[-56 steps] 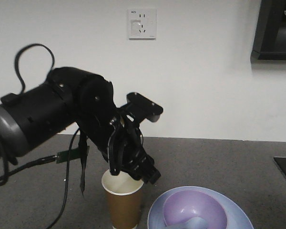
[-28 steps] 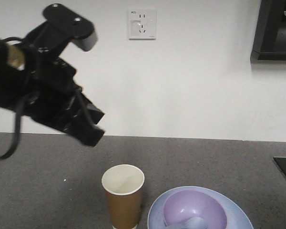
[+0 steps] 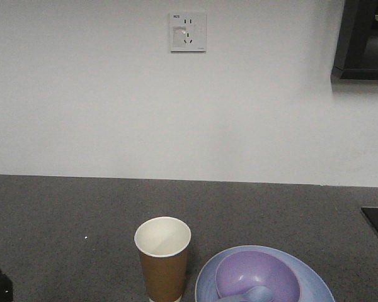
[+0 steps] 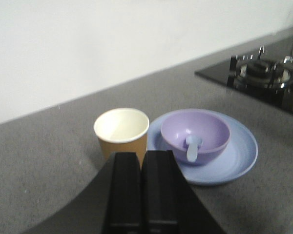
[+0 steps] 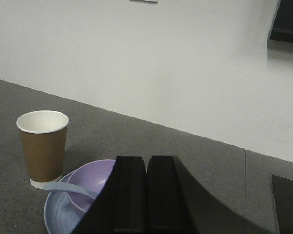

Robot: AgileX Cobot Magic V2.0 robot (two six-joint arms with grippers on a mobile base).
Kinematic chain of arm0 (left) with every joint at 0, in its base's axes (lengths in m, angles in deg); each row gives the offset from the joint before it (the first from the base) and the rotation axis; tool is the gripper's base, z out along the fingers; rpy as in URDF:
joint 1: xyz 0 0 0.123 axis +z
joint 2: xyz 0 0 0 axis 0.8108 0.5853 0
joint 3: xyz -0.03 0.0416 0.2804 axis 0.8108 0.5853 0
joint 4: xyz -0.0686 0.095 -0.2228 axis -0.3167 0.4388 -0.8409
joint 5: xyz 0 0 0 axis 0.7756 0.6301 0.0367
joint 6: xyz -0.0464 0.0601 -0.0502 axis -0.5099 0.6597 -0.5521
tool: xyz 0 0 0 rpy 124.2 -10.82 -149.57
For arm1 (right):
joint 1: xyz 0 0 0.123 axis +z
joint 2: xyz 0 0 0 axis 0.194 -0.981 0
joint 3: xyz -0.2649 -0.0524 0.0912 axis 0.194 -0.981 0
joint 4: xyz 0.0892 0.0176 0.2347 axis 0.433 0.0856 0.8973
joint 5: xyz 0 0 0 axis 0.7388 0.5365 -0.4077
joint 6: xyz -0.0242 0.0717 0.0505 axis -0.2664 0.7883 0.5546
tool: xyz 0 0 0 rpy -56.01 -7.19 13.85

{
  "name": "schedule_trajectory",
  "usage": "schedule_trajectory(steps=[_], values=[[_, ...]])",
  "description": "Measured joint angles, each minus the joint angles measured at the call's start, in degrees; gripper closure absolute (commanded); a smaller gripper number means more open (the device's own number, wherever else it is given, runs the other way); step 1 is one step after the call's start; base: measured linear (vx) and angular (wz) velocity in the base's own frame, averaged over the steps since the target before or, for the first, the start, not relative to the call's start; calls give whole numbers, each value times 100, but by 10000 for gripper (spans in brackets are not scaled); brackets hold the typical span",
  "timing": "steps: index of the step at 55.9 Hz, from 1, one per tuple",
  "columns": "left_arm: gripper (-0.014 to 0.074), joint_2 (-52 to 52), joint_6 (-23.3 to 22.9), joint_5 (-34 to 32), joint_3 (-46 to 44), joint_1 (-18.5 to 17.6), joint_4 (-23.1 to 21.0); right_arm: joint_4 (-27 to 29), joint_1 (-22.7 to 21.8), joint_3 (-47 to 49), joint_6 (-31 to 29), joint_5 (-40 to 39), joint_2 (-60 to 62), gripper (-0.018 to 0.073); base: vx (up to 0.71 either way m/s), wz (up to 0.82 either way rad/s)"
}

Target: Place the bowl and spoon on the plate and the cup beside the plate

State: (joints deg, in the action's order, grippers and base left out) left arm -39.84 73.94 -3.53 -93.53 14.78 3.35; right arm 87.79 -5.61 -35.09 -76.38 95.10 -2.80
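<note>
From the front camera, the cup [image 3: 162,258] stands upright on the grey worktop [image 3: 63,220], at 9 o'clock of the plate [image 3: 205,280] and just beside its rim, whether touching I cannot tell. The bowl [image 3: 264,274] sits inside the plate, and the spoon [image 3: 255,294] shows only as a pale end at the bowl's near edge (the frame cuts it off). No arm is over the things in this view.

From the left wrist camera, the left pincer [image 4: 143,195] is high and well apart from the things, its two black pads pressed together on nothing. The cup [image 4: 121,131] is at 12 o'clock of it, the plate [image 4: 234,163] at 2 o'clock, with the bowl [image 4: 195,131] seated on it and the spoon [image 4: 192,147] lying over the bowl's near rim, scoop inside. A gas hob [image 4: 263,73] lies farther off at 2 o'clock.

From the right wrist camera, the right pincer [image 5: 146,195] is likewise closed and empty, hiding the near half of the bowl [image 5: 88,178]; the cup [image 5: 43,146] stands at 10 o'clock.

The layout looks complete to me. The step in hand is to back away cleanly: keep both arms high, pincers together, and avoid sweeping over the light cup, which would tip easily.
</note>
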Motion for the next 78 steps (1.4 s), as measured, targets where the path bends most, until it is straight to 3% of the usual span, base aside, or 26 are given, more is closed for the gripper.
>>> schedule_trajectory(steps=[29,38,43,56,58,66,78], values=[[600,-242,-27,-94,141,0,0,0,0,1,-2,-14,0,568,0,0],[600,-382,127,-556,442,118,193,1,0,1,-2,-18,0,568,0,0],[600,-727,242,-939,894,617,261,1,0,1,-2,-21,0,568,0,0],[600,-2328,209,-1541,2892,2693,95,1,0,1,-2,-29,0,568,0,0],[600,-2561,198,-1565,3135,2883,53,1,0,1,-2,-29,0,568,0,0],[600,-3201,190,-1724,3824,3304,15,1,0,1,-2,-29,0,568,0,0],[600,-3258,190,-1684,3913,3355,4,19,0,1,-2,-34,0,568,0,0]])
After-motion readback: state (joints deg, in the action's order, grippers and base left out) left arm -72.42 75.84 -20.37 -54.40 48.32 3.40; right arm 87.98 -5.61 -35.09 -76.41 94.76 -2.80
